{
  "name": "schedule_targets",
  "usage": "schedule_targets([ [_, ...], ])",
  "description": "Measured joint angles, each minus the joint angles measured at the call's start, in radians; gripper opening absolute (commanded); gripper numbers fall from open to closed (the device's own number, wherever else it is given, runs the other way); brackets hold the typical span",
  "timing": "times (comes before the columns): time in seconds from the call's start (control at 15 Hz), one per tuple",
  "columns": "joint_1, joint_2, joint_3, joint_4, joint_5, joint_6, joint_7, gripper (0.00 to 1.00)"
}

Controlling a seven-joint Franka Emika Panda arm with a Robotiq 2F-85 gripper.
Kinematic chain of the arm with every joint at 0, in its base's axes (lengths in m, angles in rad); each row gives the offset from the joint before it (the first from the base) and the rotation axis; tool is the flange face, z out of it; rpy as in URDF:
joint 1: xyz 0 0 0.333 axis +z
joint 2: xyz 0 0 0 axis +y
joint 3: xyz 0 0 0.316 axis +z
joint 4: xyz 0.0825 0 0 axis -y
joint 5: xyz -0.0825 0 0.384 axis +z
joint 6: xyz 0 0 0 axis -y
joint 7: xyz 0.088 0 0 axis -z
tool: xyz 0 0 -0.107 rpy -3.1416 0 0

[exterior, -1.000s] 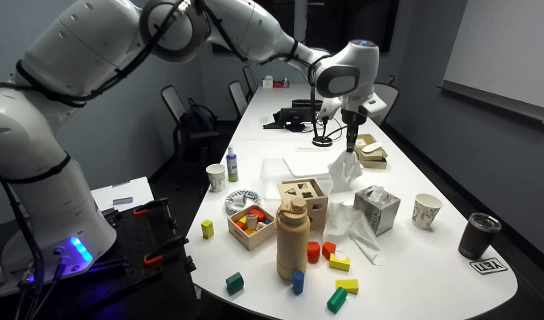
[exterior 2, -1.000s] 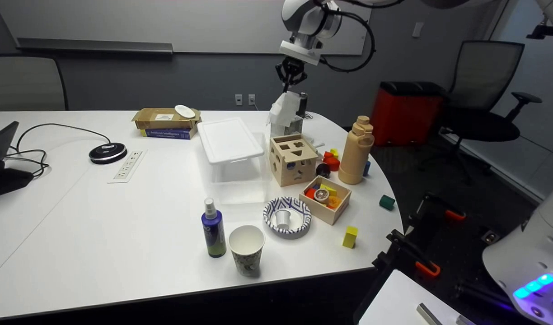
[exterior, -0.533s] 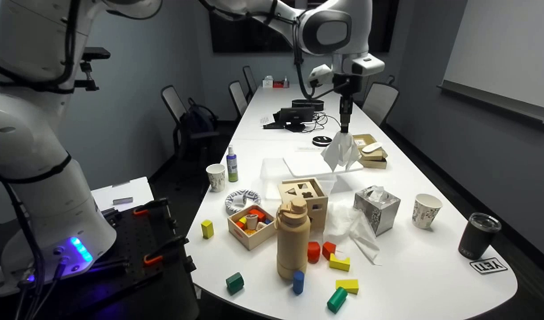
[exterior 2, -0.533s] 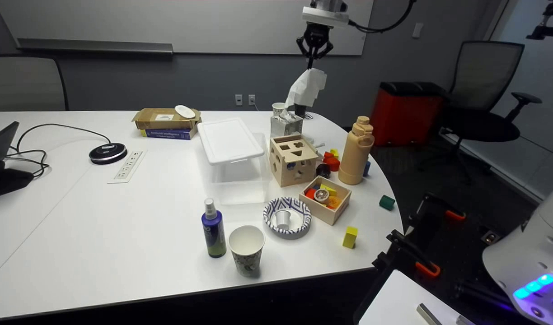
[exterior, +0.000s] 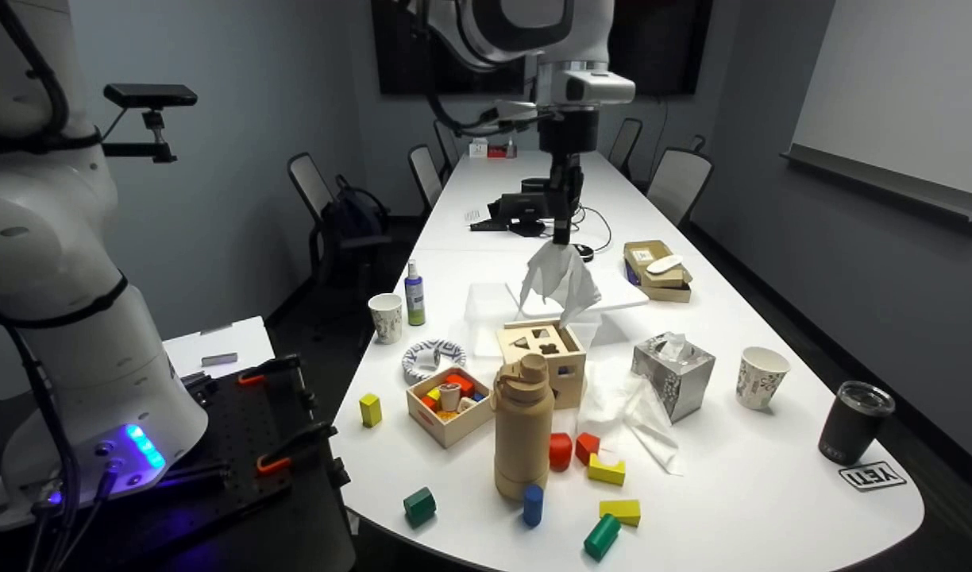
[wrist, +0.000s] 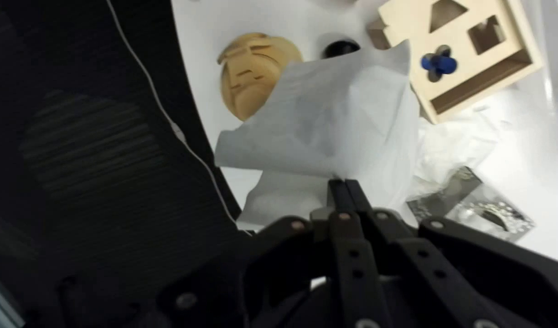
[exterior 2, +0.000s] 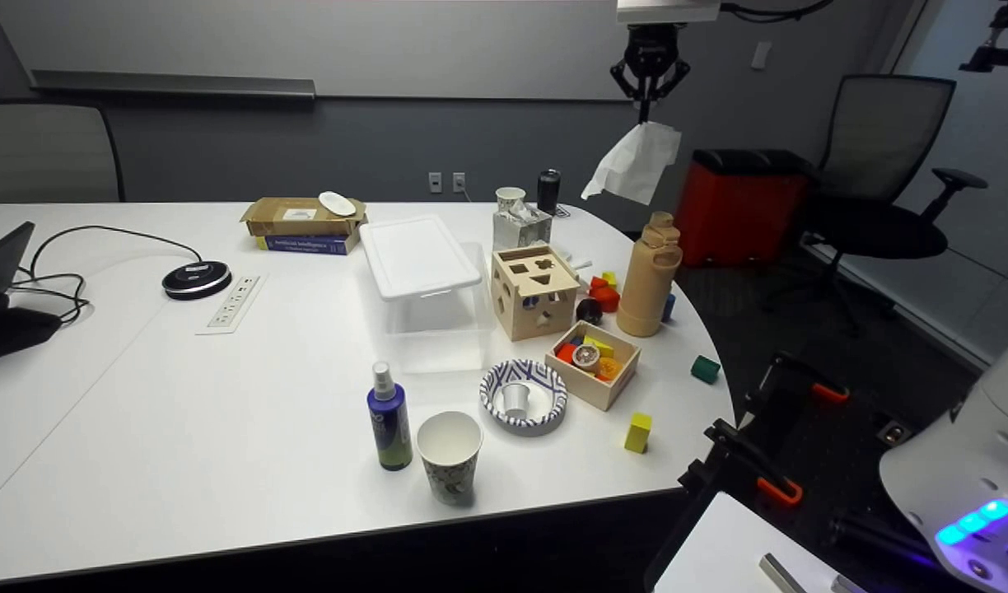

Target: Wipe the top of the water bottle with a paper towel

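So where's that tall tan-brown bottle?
In an exterior view, the tan-brown bottle stands right of centre on the white table, with small red blocks to its left and a short blue cylinder to its right.

Wrist view: water bottle (wrist: 249, 70) partly hidden by paper towel (wrist: 352, 118); wooden box (wrist: 470, 63) cut off at top. Both exterior views: lettering on spray bottle (exterior 2: 390, 427) too small to read.

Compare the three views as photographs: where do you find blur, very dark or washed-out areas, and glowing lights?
In the wrist view, the tissue box and towel look blurred, the floor is nearly black, and the table looks washed out near the right edge; in both exterior views, the bottle looks sharper and the base lights glow blue.
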Motion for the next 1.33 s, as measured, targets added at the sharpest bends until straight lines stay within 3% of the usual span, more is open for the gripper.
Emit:
schedule_targets([
  [0.33,-0.012,-0.131,-0.003,-0.293,-0.191,0.024,0.205,0.0],
  [0.67,-0.063,-0.155,-0.004,-0.52,-0.282,0.189,0.31,0.0],
  [1.33,-0.124,-0.153,-0.02,-0.567,-0.359,0.555,0.465,0.0],
])
